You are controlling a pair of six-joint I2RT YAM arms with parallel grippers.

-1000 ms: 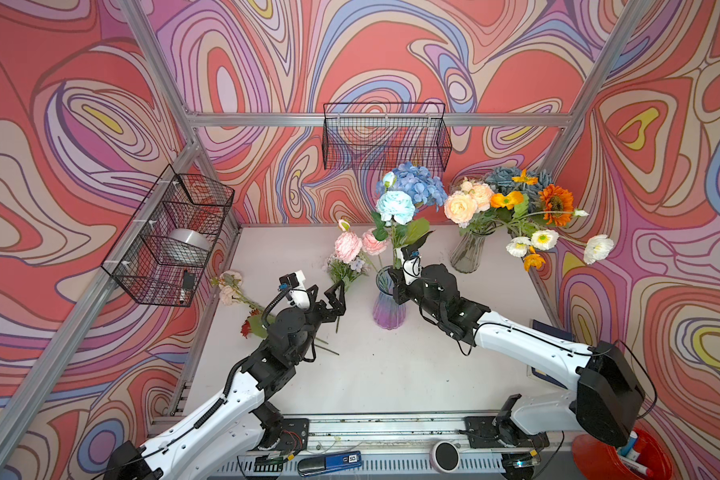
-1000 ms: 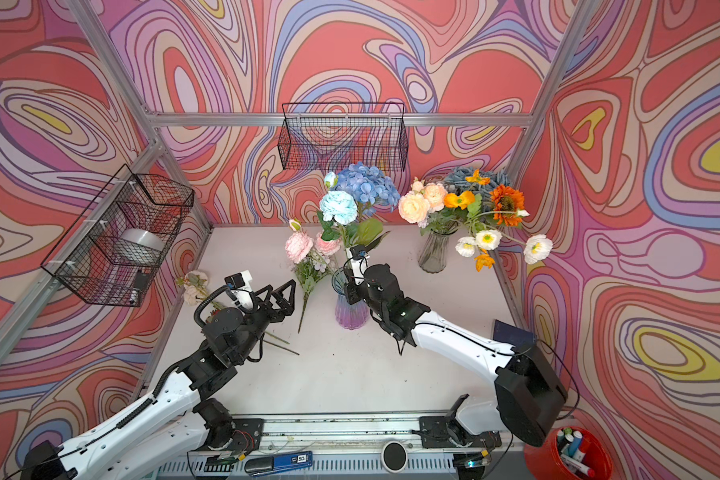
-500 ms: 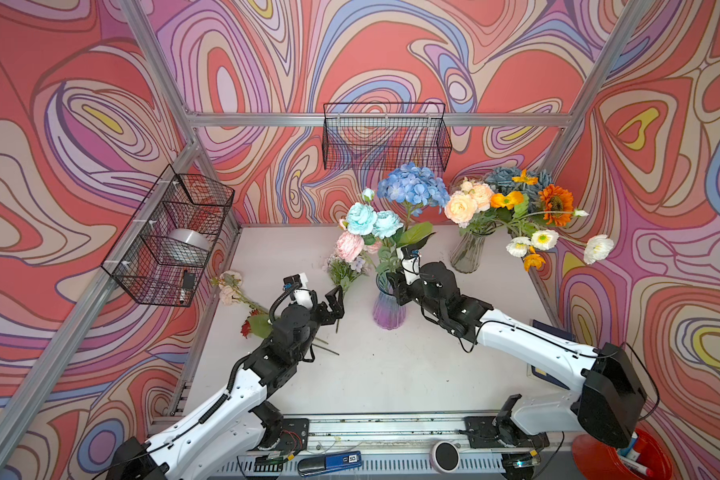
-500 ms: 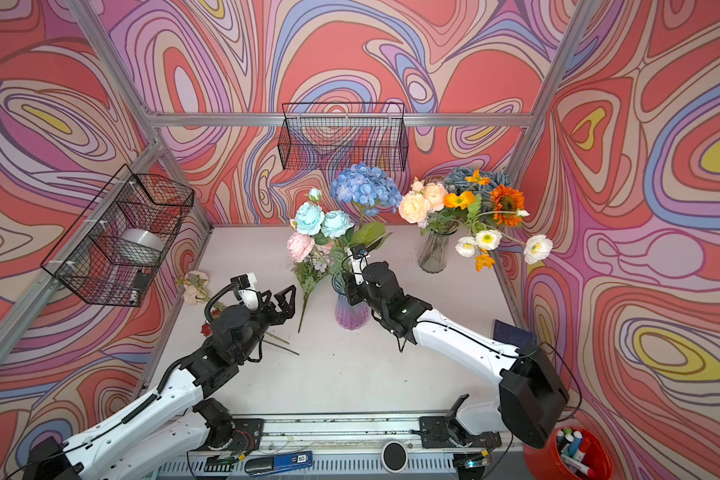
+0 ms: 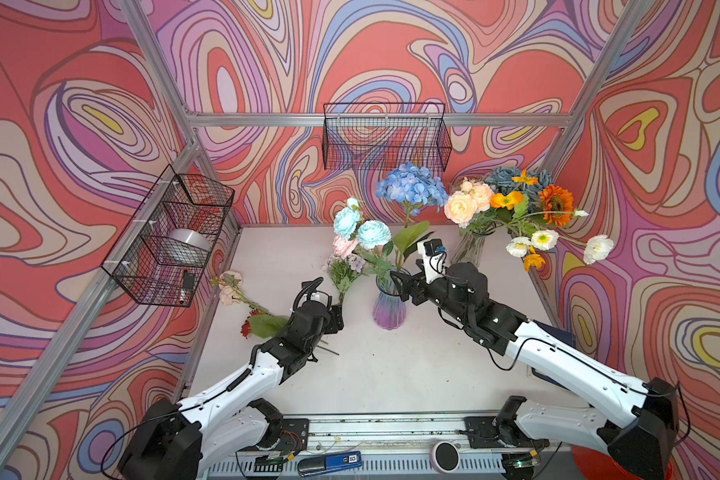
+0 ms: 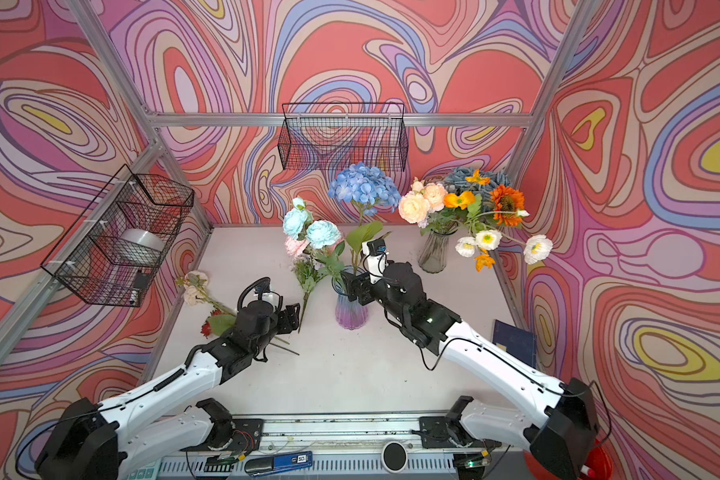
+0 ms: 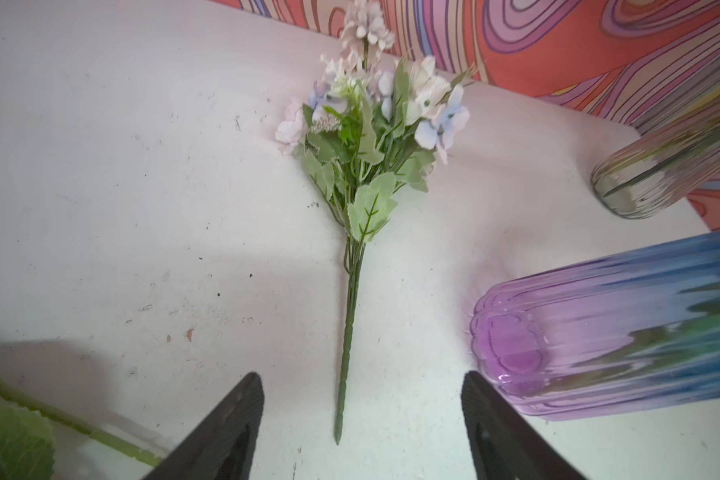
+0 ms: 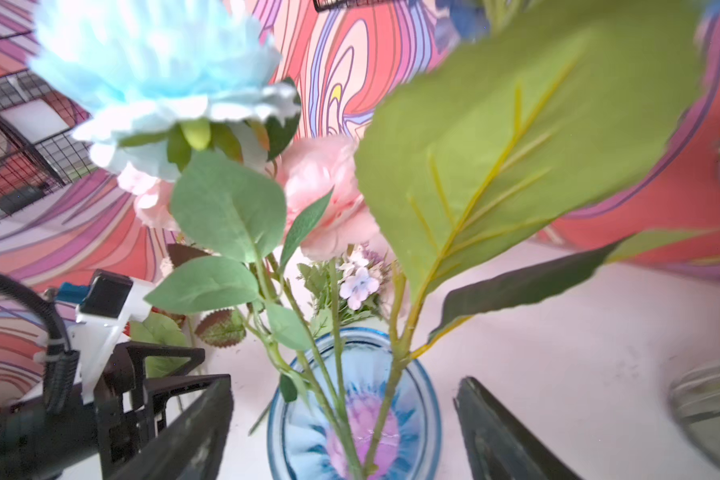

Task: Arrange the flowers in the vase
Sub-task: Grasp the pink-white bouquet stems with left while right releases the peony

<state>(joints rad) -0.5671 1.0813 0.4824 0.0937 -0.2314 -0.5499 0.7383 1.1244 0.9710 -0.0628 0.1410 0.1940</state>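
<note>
The ribbed purple-and-blue vase (image 5: 386, 309) (image 6: 351, 311) stands mid-table. It holds a blue hydrangea (image 5: 410, 189) and a light blue flower stem (image 5: 362, 230) that leans left. My right gripper (image 5: 404, 286) (image 8: 345, 380) is open at the vase's rim; the stems (image 8: 385, 386) pass between its fingers untouched. A lilac-and-white sprig (image 7: 375, 124) (image 5: 344, 270) lies flat on the table left of the vase. My left gripper (image 7: 360, 378) (image 6: 292, 316) is open, over the table, still above the sprig's stem end. A peach flower (image 5: 229, 286) lies at far left.
A clear glass vase (image 5: 470, 249) with a full orange, peach and white bouquet (image 5: 516, 208) stands at the back right. Wire baskets hang on the back wall (image 5: 385, 137) and the left wall (image 5: 171, 237). A blue book (image 6: 512, 336) lies by the right edge.
My right gripper has opened and let go of the light blue flower, which has tipped left in the vase. My left gripper has come down toward the sprig's stem end and narrowed slightly.
</note>
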